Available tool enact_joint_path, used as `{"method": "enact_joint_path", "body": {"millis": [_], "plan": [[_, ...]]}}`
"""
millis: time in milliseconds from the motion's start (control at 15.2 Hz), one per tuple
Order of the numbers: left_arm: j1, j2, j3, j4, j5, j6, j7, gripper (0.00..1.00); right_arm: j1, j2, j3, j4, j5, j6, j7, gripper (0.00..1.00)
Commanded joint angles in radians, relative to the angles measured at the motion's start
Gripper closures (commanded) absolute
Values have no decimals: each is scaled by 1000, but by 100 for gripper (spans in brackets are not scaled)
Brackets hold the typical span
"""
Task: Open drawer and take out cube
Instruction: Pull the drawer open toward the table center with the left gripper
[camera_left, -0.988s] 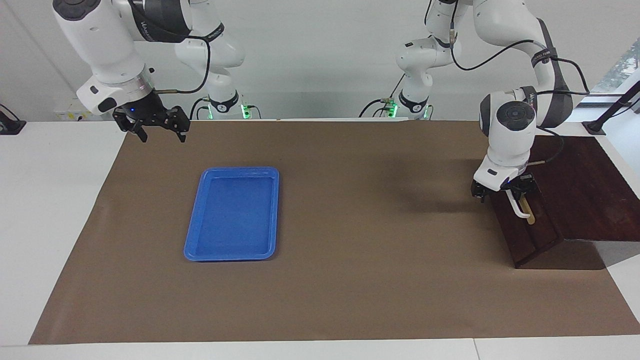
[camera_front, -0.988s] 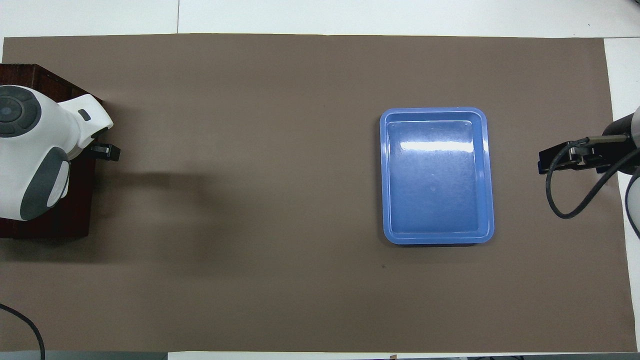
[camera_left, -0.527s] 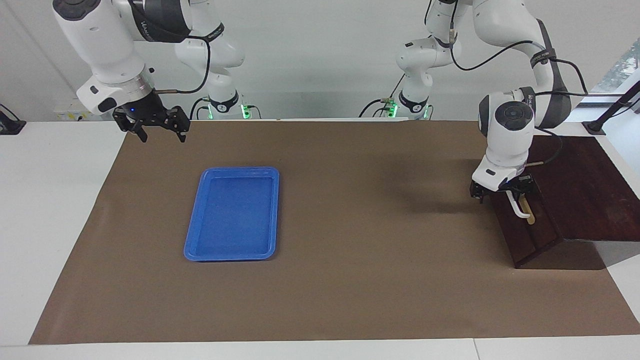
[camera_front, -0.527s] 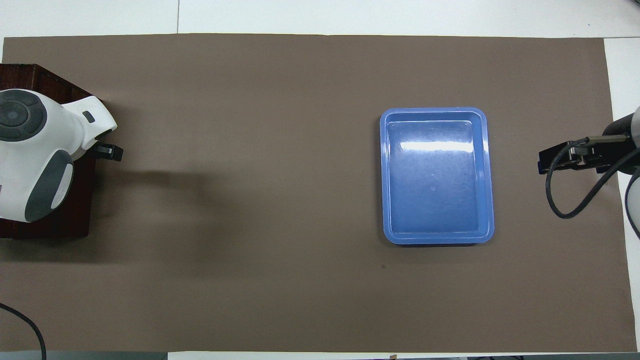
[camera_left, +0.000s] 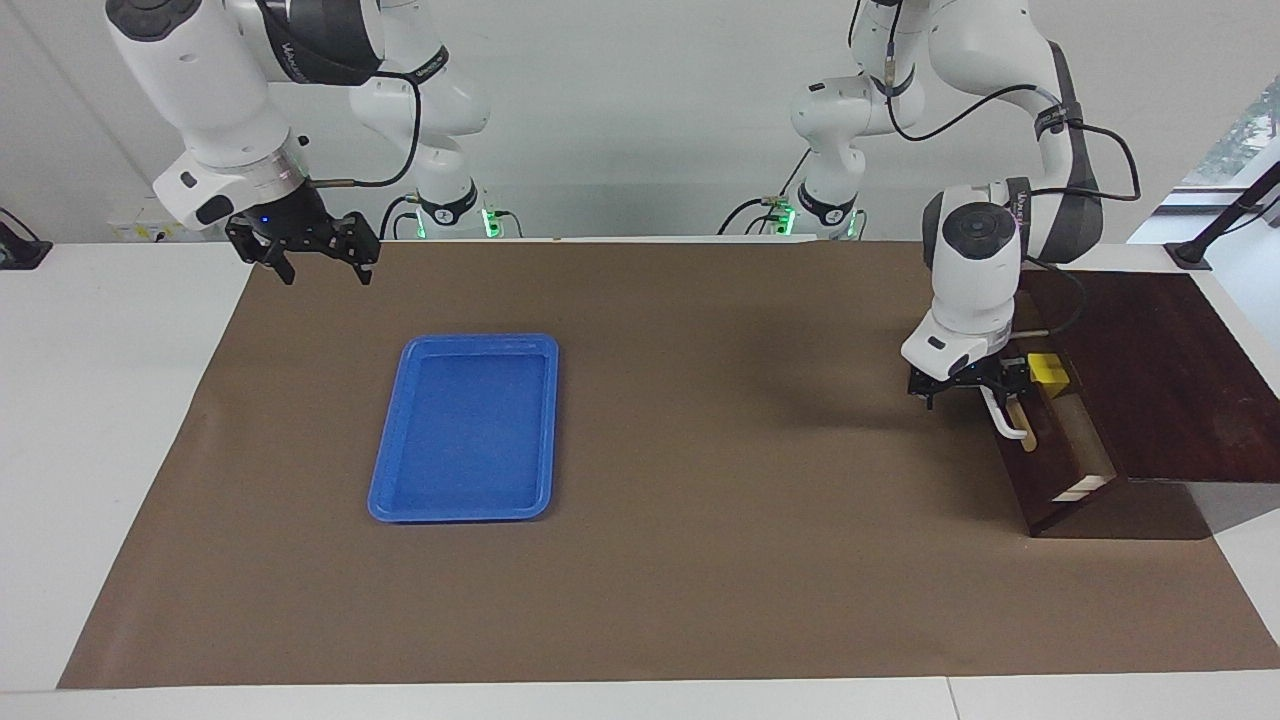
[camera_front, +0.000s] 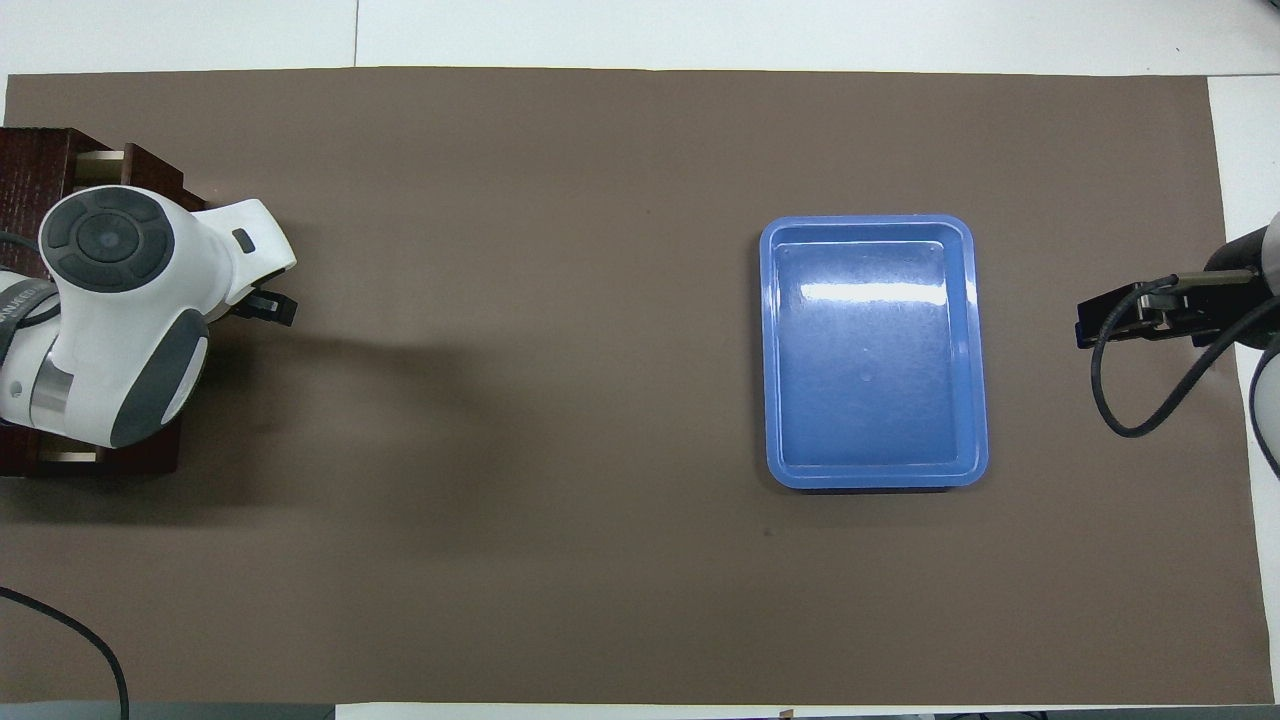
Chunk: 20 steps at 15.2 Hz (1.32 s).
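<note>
The drawer (camera_left: 1043, 484) stands pulled partly out of the dark wooden box (camera_left: 1160, 370) at the left arm's end of the table. Its pale wood interior (camera_left: 1078, 432) shows. The yellow cube (camera_left: 1048, 369) lies inside, near the middle of the drawer's length. My left gripper (camera_left: 988, 386) is open at the white bar handle (camera_left: 1008, 422) at its end nearer the robots. In the overhead view the left wrist (camera_front: 130, 310) covers most of the drawer and the cube is hidden. My right gripper (camera_left: 318, 262) is open and empty, waiting in the air over the mat's edge at the right arm's end.
A blue tray (camera_left: 465, 428) lies empty on the brown mat toward the right arm's end; it also shows in the overhead view (camera_front: 873, 350). The brown mat (camera_left: 700, 560) covers most of the white table.
My left gripper has pulled the handle toward the table's middle, and the drawer has slid from shut to partly open, baring the yellow cube. The right arm has not moved.
</note>
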Motion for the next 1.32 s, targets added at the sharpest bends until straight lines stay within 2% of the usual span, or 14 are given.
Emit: {"method": "enact_joint_path", "body": {"millis": [0, 263, 527, 659, 856, 922, 1054, 1251], "plan": [[-70, -8, 2, -15, -4, -20, -4, 0, -10, -6, 5, -1, 13, 1, 14, 0], [-128, -9, 0, -14, -6, -36, -4, 0, -10, -8, 5, -1, 13, 1, 14, 0], [-133, -5, -1, 20, -9, -75, 22, 0, -10, -8, 5, -1, 13, 1, 14, 0], [-148, 15, -1, 114, -71, -176, 39, 0, -10, -6, 5, -1, 13, 1, 14, 0], [-159, 69, 3, 367, -221, -386, 27, 0, -10, -6, 5, -1, 13, 1, 14, 0], [-153, 72, 5, 421, -264, -435, 27, 0, -10, -8, 5, -1, 13, 1, 14, 0], [-136, 63, 17, 471, -320, -502, 15, 0, -5, -8, 5, -1, 13, 1, 14, 0], [-93, 37, 59, 489, -363, -507, -130, 0, -5, -8, 5, -1, 13, 1, 11, 0]]}}
